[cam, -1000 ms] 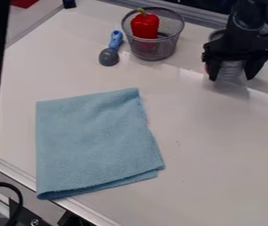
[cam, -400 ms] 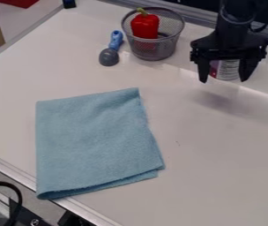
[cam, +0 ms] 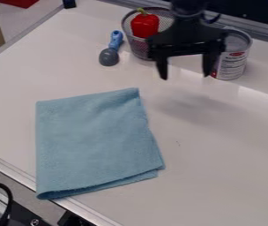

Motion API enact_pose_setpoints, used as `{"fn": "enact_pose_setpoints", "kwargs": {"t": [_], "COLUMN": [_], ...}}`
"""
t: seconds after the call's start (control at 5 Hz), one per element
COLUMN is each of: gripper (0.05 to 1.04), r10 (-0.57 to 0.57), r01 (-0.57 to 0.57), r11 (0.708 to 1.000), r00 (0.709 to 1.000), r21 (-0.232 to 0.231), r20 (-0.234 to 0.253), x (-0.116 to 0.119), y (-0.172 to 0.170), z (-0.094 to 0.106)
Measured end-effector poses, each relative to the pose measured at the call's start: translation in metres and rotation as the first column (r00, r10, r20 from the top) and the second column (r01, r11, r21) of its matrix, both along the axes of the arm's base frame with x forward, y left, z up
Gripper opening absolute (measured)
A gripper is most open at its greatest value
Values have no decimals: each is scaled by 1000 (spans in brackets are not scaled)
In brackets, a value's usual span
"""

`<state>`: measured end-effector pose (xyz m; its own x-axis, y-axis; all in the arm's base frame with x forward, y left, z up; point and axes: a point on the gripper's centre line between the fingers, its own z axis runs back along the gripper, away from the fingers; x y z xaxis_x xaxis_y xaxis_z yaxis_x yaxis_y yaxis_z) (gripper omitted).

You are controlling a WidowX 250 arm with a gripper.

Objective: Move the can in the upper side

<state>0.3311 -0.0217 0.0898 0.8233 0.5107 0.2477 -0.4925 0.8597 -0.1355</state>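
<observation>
We see the end effector [cam: 184, 76] released, fingers spread with nothing between them, hanging in front of the wire basket [cam: 141, 47] and just to one side of the can [cam: 234, 62]. The can stands upright on the desk [cam: 219, 150], towards the upper right of the camera view. We judge it may already be where the task wants it, so our main worry is disturbing it: one finger overlaps its near side in the view, we cannot tell whether they touch, and a sideways swing could shove or topple it. If we must grasp again, coming down off-centre could land a fingertip on the rim. Drifting the other way, or dropping too early, we could knock the basket and jostle the red pepper [cam: 144, 26] inside.
</observation>
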Motion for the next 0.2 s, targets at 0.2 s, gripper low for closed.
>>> {"fn": "enact_pose_setpoints", "kwargs": {"t": [0.2], "gripper": [1000], "r10": [-6], "r01": [7], "r11": [1000], "r00": [1000], "r21": [-29], "r20": [23], "x": [-9], "y": [35], "z": [4]}}
